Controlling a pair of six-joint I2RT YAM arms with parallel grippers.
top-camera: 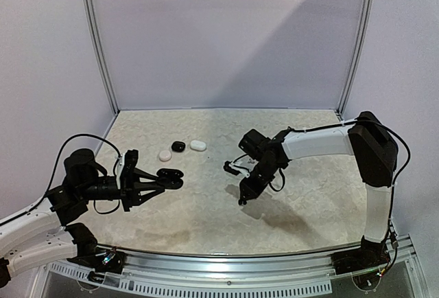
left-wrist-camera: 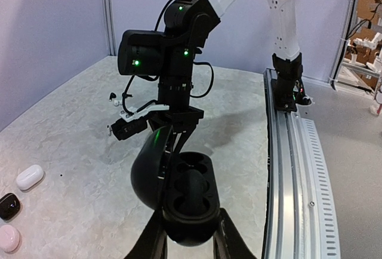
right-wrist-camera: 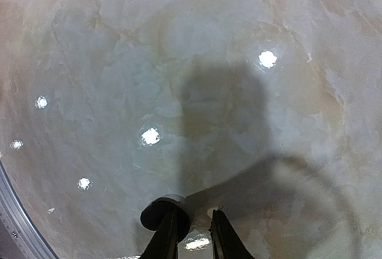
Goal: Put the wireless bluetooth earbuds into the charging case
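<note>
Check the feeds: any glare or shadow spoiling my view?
Right wrist view: bright glare spots on the glossy table, arm shadow across the middle. Left wrist view: the open charging case is sharp. Top view: evenly lit, soft shadow beside the right gripper.

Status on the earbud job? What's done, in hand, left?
Done: the glossy black charging case is clamped in the left gripper, lid open. In hand: apart from the case, nothing; by the right gripper's open fingertips is a small dark rounded piece on the table, possibly an earbud. Left: seating it; well contents unclear.
</note>
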